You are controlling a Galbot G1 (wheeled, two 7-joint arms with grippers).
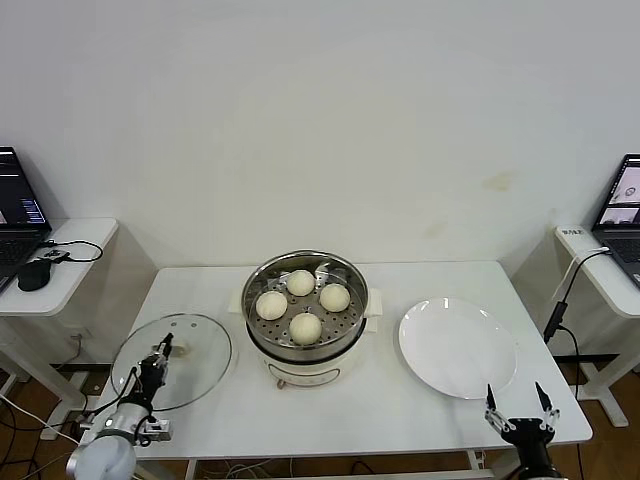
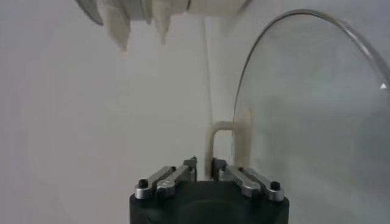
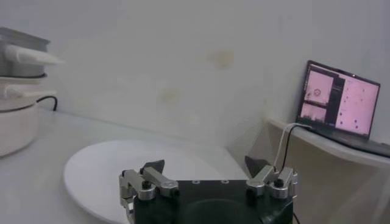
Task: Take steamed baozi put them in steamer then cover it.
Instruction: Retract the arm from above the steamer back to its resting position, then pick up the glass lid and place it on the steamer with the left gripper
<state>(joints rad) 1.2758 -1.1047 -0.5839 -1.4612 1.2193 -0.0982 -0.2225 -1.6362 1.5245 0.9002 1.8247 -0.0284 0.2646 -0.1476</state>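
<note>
Four baozi [image 1: 302, 300] are seen lying on the perforated tray inside the steamer [image 1: 305, 345], which stands uncovered at the middle of the white table [image 1: 380, 420]. The cover [image 1: 172, 360] is held up off the table to the left of the steamer, near the table's left edge and apart from the pot. Its cream handle [image 2: 230, 146] is gripped by the left gripper [image 1: 160, 358], whose fingers are clamped together on it; in the left wrist view the handle is seen standing between the closed fingertips, with the glass rim curving away beyond it. To the right of the steamer a white plate [image 1: 458, 347] is set on the table, with nothing on it. The right gripper [image 1: 520, 405] is held at the table's near right corner, just before the plate, with its fingers spread wide apart and nothing between them. A laptop [image 1: 18, 205] and a mouse [image 1: 34, 275] are seen on a side table at the far left, and a second laptop [image 1: 625, 205] on another at the far right.
</note>
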